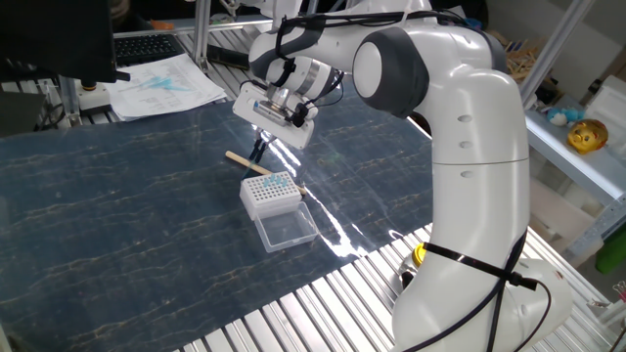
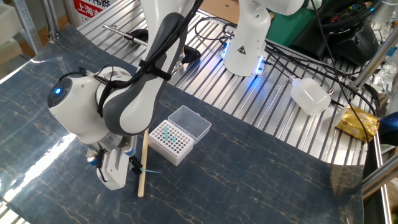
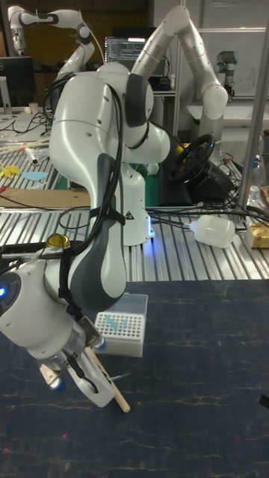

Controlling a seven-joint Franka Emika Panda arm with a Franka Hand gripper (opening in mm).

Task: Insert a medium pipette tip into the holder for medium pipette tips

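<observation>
My gripper (image 1: 259, 150) hangs low over the dark mat, just behind the holder (image 1: 271, 195), a white box with a grid of holes. Its clear lid (image 1: 287, 229) lies folded open on the near side. In the other fixed view the gripper (image 2: 135, 165) is closing on a light-blue medium pipette tip (image 2: 150, 170), which sticks out sideways from the fingers close to the mat. A few blue tips (image 2: 166, 134) stand in the holder (image 2: 171, 145). The tall view shows the gripper (image 3: 98, 371) in front of the holder (image 3: 120, 327).
A long cream stick (image 2: 143, 163) lies on the mat right beside the fingers and reaches toward the holder. Papers (image 1: 161, 85) lie at the mat's far edge. Slatted metal table (image 2: 267, 118) with cables and a white device (image 2: 310, 94) lies beyond the mat.
</observation>
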